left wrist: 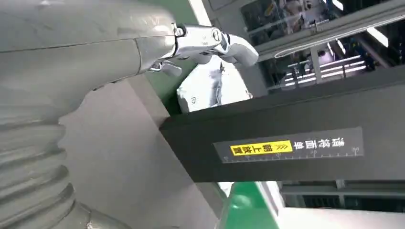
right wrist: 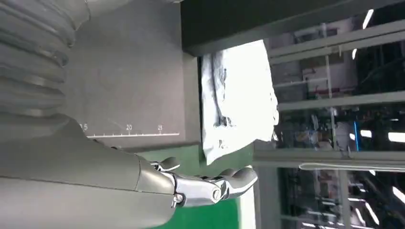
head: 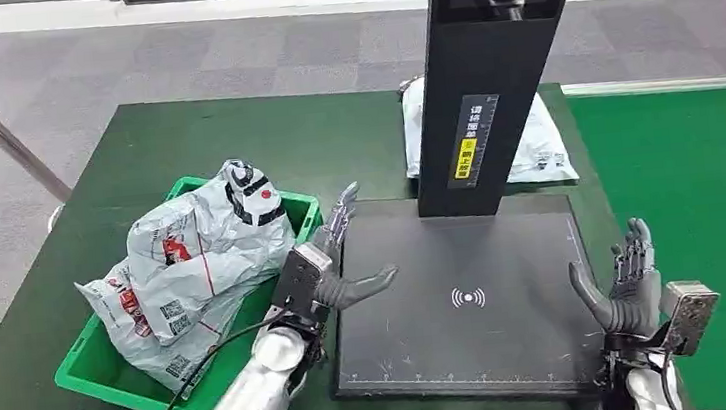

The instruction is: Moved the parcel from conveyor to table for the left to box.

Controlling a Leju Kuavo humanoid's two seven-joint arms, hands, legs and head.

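Head view shows the left hand [head: 330,268] spread and holding nothing, fingers pointing forward and thumb out toward the black scanner pad [head: 459,306], hovering over the pad's near-left edge. Just beside that hand, on its outer side, a green bin [head: 89,377] holds a heap of grey parcels [head: 189,267] with red and black print. The right hand [head: 628,285] is likewise released, palm turned inward and fingers upright, at the pad's opposite edge above the desk [head: 192,141]. Ahead of both hands, beyond the black scanner post [head: 488,82] with its yellow label, a white parcel [head: 544,142] lies flat on the desk, partly hidden by the post; it sits nearer the right hand's side. Left wrist view catches a slice of that white parcel [left wrist: 210,88] by the fingertips and beside the post. Right wrist view gives more of it: the crumpled white parcel [right wrist: 236,95] lying just off the pad's ruled edge, forward of the thumb tip, with racks and lights blurred behind.
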